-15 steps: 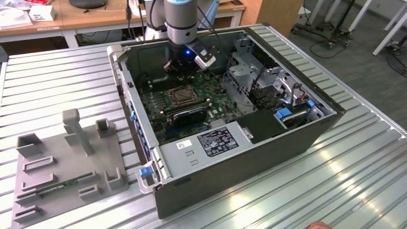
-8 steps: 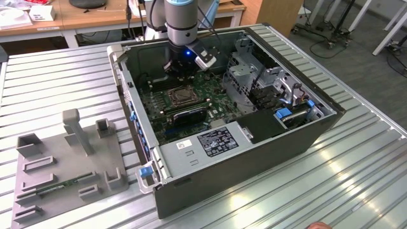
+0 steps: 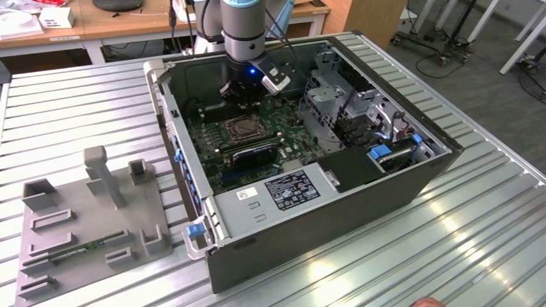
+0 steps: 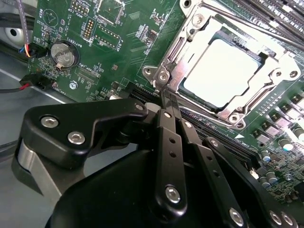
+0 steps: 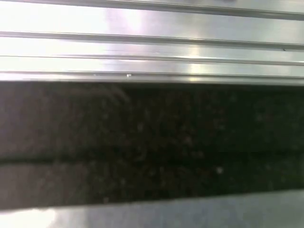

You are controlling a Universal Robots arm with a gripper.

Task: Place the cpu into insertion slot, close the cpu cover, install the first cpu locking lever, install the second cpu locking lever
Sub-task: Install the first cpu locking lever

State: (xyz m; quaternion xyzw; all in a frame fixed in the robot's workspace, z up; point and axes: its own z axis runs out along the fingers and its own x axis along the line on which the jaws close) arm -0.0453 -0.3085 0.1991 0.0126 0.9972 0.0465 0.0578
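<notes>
The cpu (image 4: 216, 71) lies flat in the insertion slot (image 3: 243, 130) on the green motherboard (image 4: 114, 52), its pale silver top showing. The cpu cover (image 4: 183, 45), a silvery frame, lies down around the chip. My gripper (image 4: 165, 99) is shut, its black fingers (image 4: 168, 142) pressed together, and the tip sits right at the socket's corner beside a screw. I cannot tell whether the tip touches a lever. In the exterior view the gripper (image 3: 245, 96) hangs inside the open computer case, just behind the socket.
A coin battery (image 4: 63, 53) and loose wires (image 4: 28, 47) lie beside the gripper. Memory slots (image 4: 280, 12) run past the socket. A metal drive cage (image 3: 328, 96) stands on the exterior view's right. A grey fixture (image 3: 94, 211) rests on the ribbed table (image 5: 152, 42).
</notes>
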